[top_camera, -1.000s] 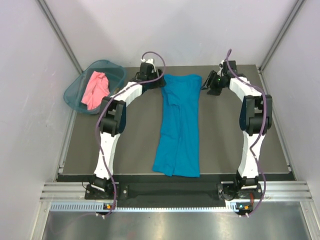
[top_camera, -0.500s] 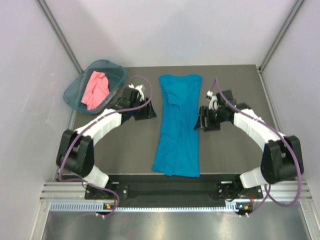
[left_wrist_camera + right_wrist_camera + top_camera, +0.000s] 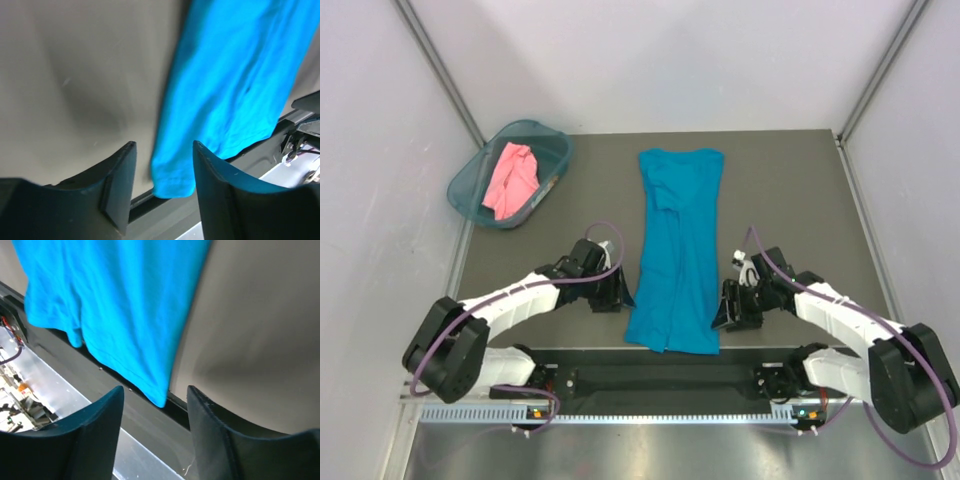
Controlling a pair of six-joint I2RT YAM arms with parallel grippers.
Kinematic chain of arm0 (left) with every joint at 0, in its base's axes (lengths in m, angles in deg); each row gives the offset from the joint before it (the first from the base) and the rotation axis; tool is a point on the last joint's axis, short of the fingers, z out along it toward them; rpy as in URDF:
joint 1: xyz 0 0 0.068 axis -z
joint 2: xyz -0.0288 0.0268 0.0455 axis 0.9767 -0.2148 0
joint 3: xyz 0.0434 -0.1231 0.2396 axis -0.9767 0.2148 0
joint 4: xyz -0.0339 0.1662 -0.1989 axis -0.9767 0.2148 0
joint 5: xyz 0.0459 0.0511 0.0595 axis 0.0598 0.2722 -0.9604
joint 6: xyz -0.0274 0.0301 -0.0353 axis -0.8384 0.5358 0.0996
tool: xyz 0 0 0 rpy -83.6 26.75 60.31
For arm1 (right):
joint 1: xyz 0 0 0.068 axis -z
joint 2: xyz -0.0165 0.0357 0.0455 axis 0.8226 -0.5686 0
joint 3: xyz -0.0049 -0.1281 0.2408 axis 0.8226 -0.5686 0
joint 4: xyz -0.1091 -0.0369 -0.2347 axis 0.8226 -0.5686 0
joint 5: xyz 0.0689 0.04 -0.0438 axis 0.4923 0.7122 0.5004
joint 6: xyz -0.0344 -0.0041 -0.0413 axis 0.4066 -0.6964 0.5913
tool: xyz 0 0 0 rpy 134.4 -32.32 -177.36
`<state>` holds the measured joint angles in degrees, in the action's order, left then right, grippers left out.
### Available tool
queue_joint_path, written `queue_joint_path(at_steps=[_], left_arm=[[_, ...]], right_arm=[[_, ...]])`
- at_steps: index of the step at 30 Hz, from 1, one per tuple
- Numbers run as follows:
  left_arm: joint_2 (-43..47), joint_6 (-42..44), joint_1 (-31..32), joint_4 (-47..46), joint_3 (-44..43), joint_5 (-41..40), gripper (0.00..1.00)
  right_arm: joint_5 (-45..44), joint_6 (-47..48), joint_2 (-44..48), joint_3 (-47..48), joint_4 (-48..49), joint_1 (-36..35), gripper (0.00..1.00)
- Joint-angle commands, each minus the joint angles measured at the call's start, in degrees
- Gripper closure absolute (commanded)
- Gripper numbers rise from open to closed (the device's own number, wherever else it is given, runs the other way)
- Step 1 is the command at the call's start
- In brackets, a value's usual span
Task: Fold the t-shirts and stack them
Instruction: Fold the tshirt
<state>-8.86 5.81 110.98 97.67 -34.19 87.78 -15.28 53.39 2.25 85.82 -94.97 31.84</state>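
At the far left corner of the worktop (image 3: 790,200) we see a teal plastic basket (image 3: 465,195) with the salmon-pink t-shirt (image 3: 512,178) crumpled inside it. Low by the near edge, the left hand (image 3: 164,145) sits just beside the left hem corner of the teal-blue t-shirt (image 3: 678,240), its fingers moderately apart and gripping nothing. That shirt lies as a long narrow strip down the middle of the worktop, collar far, hem near. The right hand (image 3: 155,389) sits just beside the right hem corner, likewise partly spread and empty. Whether either hand's fingertips touch the cloth we cannot tell.
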Motion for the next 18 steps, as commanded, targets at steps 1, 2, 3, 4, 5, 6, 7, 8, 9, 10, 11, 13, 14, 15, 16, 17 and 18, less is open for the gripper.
queue_joint_path(at_steps=[1, 2, 3, 4, 5, 6, 7, 8, 9, 10, 11, 13, 14, 15, 16, 17, 18], left_arm=[[3.2, -4.5, 0.2, -0.5, 3.0, -0.7, 0.47], [3.7, -4.8, 0.1, -0.5, 4.2, -0.7, 0.48], [4.1, -5.1, 0.2, -0.5, 4.7, -0.8, 0.48], [4.4, -5.7, 0.2, -0.5, 5.0, -1.0, 0.48], [4.7, -6.0, 0.2, -0.5, 5.6, -0.8, 0.49], [4.6, -6.2, 0.2, -0.5, 5.7, -0.4, 0.5], [4.6, -6.8, 0.3, 0.2, 5.7, 0.0, 0.5], [4.6, -7.2, 0.3, 0.7, 5.9, 0.1, 0.5], [4.5, -7.5, 0.3, 0.9, 6.0, 0.2, 0.49], [4.6, -8.5, 0.3, 1.4, 6.2, 0.5, 0.48], [4.8, -9.2, 0.2, 1.4, 6.6, 0.7, 0.48], [4.8, -11.1, 0.4, 0.6, 7.3, 1.7, 0.46], [4.5, -11.8, 0.5, -0.1, 7.8, 2.7, 0.46], [4.3, -12.0, 0.5, 0.2, 7.8, 3.0, 0.46], [4.0, -12.1, 0.5, 0.6, 7.8, 3.1, 0.46], [3.8, -12.3, 0.6, 2.3, 7.6, 3.0, 0.46], [3.8, -12.5, 0.8, 2.7, 7.6, 2.9, 0.47]], right_arm=[[1.1, -2.3, 3.0, -2.5, 3.1, -1.0, 0.47], [0.8, -2.5, 3.3, -2.8, 3.2, -1.0, 0.48], [0.7, -3.2, 3.6, -3.3, 3.5, -1.1, 0.48], [0.7, -3.5, 4.0, -3.8, 3.8, -1.0, 0.48], [0.6, -4.2, 4.1, -4.0, 4.1, -1.1, 0.48], [0.5, -4.5, 4.0, -4.2, 4.0, -1.0, 0.48], [0.5, -4.5, 3.4, -4.4, 3.9, -1.1, 0.49], [0.6, -4.7, 3.3, -4.6, 3.9, -1.1, 0.49], [0.7, -5.1, 3.0, -4.8, 3.8, -1.1, 0.49], [0.8, -5.2, 2.7, -5.4, 3.9, -1.1, 0.49], [1.4, -5.2, 2.2, -5.7, 3.9, -1.2, 0.48], [1.8, -5.2, 2.1, -6.4, 3.9, -1.4, 0.49], [1.8, -5.3, 2.4, -6.5, 3.7, -1.6, 0.49], [1.8, -5.3, 2.6, -6.7, 3.4, -1.6, 0.5], [2.0, -5.5, 3.4, -7.1, 3.2, -1.9, 0.5], [2.1, -5.8, 4.0, -7.2, 3.0, -2.0, 0.5], [2.2, -6.1, 4.6, -7.4, 2.6, -2.0, 0.5]])
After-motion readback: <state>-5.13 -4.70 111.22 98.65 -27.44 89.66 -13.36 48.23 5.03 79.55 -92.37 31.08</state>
